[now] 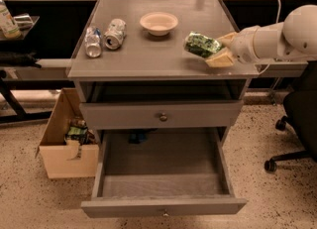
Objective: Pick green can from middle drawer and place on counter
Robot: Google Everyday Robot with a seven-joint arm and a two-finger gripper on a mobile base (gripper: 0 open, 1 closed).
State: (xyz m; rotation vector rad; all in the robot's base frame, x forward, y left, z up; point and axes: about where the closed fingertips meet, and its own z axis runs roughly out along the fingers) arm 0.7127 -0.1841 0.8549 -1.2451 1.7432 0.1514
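The green can lies on its side between the pale fingers of my gripper, low over the right part of the counter. I cannot tell whether it touches the top. The gripper is shut on the can's right end, and the white arm reaches in from the right. The middle drawer is pulled wide open below and its grey floor is bare.
Two silver-and-white cans lie at the counter's back left, and a pale bowl stands at the back middle. A closed drawer with a knob sits above the open one. There is a cardboard box on the floor at left and an office chair at right.
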